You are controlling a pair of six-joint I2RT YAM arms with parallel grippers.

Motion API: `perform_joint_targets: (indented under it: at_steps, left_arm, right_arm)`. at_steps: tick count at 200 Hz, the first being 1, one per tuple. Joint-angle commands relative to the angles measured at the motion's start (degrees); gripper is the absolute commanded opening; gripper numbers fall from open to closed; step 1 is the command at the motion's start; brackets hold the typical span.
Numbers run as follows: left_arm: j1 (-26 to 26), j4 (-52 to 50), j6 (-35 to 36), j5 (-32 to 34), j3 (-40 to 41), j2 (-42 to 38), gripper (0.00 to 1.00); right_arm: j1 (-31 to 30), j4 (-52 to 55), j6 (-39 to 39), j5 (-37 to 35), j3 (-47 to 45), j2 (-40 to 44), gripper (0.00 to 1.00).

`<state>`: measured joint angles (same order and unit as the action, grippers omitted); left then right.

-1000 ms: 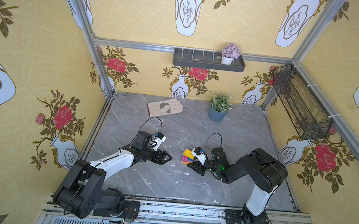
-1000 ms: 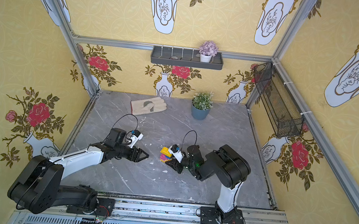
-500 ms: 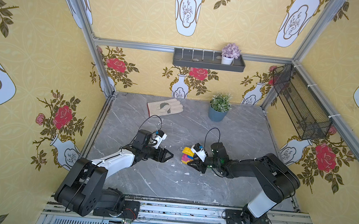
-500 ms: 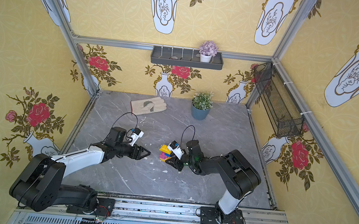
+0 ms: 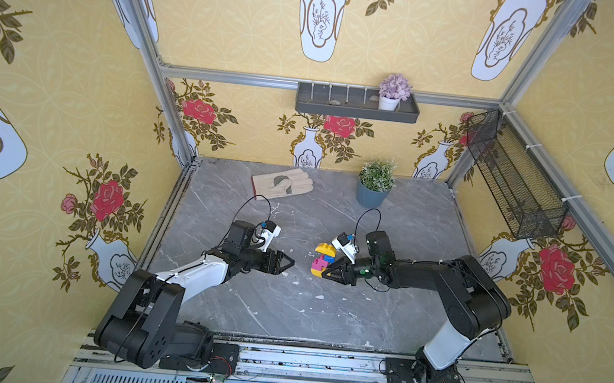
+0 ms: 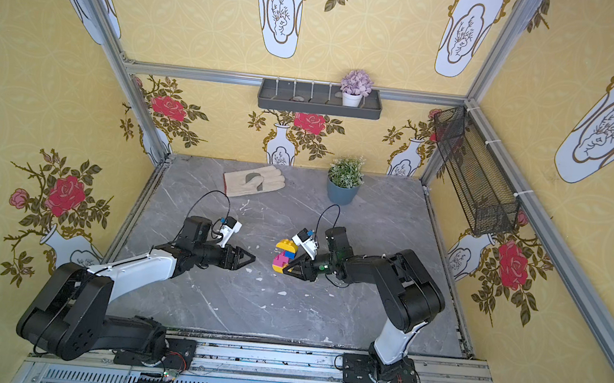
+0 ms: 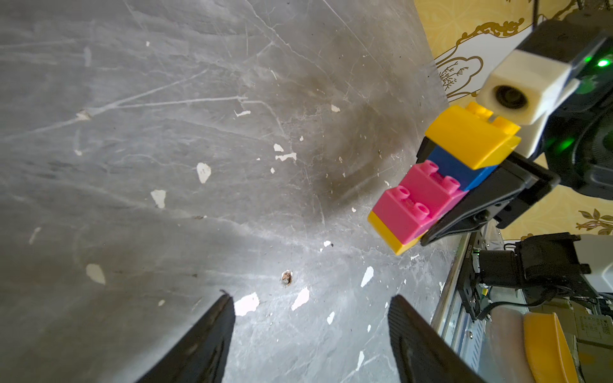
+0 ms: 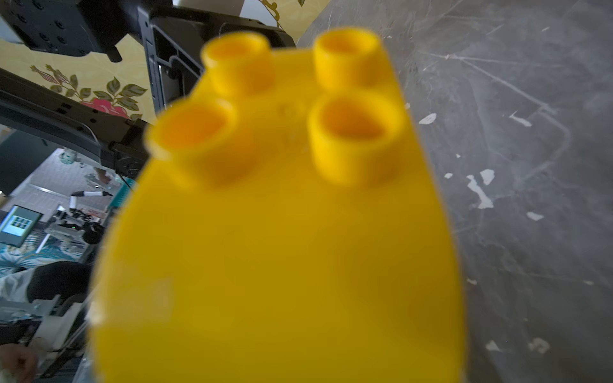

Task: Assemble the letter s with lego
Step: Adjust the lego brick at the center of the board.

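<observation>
The lego (image 5: pixel 323 260) (image 6: pixel 285 254) is one joined cluster with yellow bricks at both ends and blue and pink between. My right gripper (image 5: pixel 324 274) (image 6: pixel 286 270) is shut on it and holds it just above the grey table, near the middle. In the left wrist view the cluster (image 7: pixel 441 179) juts out of the right gripper's black fingers (image 7: pixel 491 202). In the right wrist view a blurred yellow brick (image 8: pixel 282 232) fills the frame and hides the jaws. My left gripper (image 5: pixel 290 263) (image 6: pixel 251 259) (image 7: pixel 310 300) is open and empty, a short way to the left of the cluster, pointing at it.
A beige work glove (image 5: pixel 282 186) lies at the back of the table (image 5: pixel 284 314). A potted plant (image 5: pixel 375 186) stands at the back centre. A wire basket (image 5: pixel 512 183) hangs on the right wall, and a shelf (image 5: pixel 357 102) hangs on the back wall.
The right arm's elbow has swung out to the right and stretched lower, while the cluster has stayed almost in place. The left arm has barely moved.
</observation>
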<state>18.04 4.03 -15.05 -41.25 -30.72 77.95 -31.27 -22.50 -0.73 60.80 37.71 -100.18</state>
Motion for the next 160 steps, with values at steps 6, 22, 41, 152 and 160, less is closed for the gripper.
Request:
perform_joint_targets:
  at_steps: [6,22,41,152,160]
  left_arm:
    - [-0.44,0.45,-0.16,-0.93,0.08,-0.08,0.75]
    - [-0.42,-0.07,-0.03,-0.93,0.17,-0.33,0.76]
    - [-0.63,-0.60,0.09,-1.01,0.06,-0.69,0.76]
    - [-2.75,-3.64,2.52,-3.09,-1.10,1.32,0.76]
    - [-2.84,-3.86,2.72,-3.30,-1.23,1.45,0.76]
  right_arm:
    - [1.26,1.74,-4.29,5.96,2.33,-3.94,0.29]
    - [1.41,3.24,-4.79,6.39,3.86,-6.25,0.29]
    - [1.50,5.12,-5.68,7.12,5.87,-9.12,0.29]
    - [1.92,15.82,-5.57,8.46,14.19,-16.12,0.29]
    - [2.00,16.38,-5.58,8.68,14.84,-16.69,0.29]
